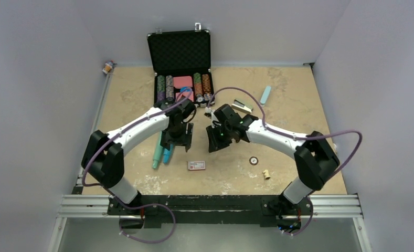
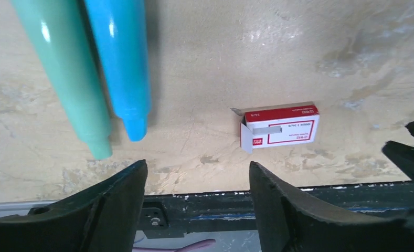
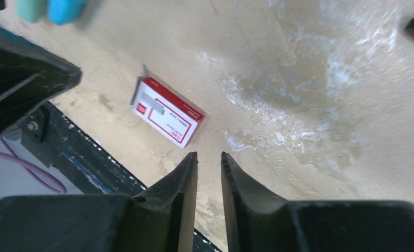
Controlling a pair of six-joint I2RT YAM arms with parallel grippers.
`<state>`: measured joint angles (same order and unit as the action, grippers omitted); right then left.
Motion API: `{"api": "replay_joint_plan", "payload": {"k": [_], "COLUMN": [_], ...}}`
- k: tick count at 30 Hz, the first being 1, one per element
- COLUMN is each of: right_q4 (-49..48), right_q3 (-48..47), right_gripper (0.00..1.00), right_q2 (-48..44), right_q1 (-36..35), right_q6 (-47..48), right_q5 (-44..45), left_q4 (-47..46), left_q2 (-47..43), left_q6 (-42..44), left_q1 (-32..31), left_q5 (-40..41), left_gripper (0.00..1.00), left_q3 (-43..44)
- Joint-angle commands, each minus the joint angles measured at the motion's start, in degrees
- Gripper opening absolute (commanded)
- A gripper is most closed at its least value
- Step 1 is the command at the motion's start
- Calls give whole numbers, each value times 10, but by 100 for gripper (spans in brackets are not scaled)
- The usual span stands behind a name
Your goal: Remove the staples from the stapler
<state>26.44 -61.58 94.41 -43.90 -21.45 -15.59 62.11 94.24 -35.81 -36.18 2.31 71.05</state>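
A small pale-blue oblong thing (image 1: 266,94), which may be the stapler, lies at the back right, beside a little greenish box (image 1: 242,106); both are far from the fingers. A red-and-white staple box (image 1: 197,165) (image 2: 280,127) (image 3: 167,111) lies flat near the front, its end flap open. My left gripper (image 1: 176,142) (image 2: 197,165) hangs above the table left of the box, open wide with nothing between the fingers. My right gripper (image 1: 215,143) (image 3: 209,155) hovers to the box's right, open by a narrow gap and empty.
A teal tube (image 1: 157,153) (image 2: 68,73) and a blue tube (image 1: 168,154) (image 2: 121,63) lie side by side left of the staple box. An open poker-chip case (image 1: 179,52) stands at the back. A small ring (image 1: 253,160) and a cream chess piece lie front right. The black rail (image 1: 210,202) runs along the near edge.
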Motion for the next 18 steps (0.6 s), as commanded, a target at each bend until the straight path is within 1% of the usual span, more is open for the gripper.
{"api": "replay_joint_plan", "payload": {"k": [1, 3, 6, 7, 8, 10, 11, 15, 18], "right_q4": [36, 53, 75, 79, 85, 93, 95, 89, 62], "right_q3": [-45, -59, -78, -83, -88, -99, -103, -114, -102], "right_gripper": [33, 42, 53, 58, 68, 92, 98, 99, 99], "right_q2": [-68, -85, -109, -118, -128, -148, -165, -221, -277], "right_q1": [1, 1, 2, 1, 1, 1, 1, 1, 1], "right_q6": [10, 7, 1, -2, -6, -14, -18, -30, -37], "right_q5": [42, 57, 76, 81, 86, 99, 103, 121, 132], "left_q4": [44, 48, 48, 47, 44, 34, 28, 8, -27], "left_q2": [-60, -89, -144, -161, -180, -220, -240, -323, -391], "left_q6": [18, 23, 32, 39, 44, 59, 65, 95, 122], "left_q1": [0, 0, 4, 5, 5, 8, 10, 13, 14], "left_q5": [41, 54, 76, 83, 92, 112, 121, 156, 183], "left_gripper": [79, 84, 86, 86, 86, 86, 86, 84, 83], "left_q3": [36, 38, 32, 28, 24, 10, 4, -16, -32]}}
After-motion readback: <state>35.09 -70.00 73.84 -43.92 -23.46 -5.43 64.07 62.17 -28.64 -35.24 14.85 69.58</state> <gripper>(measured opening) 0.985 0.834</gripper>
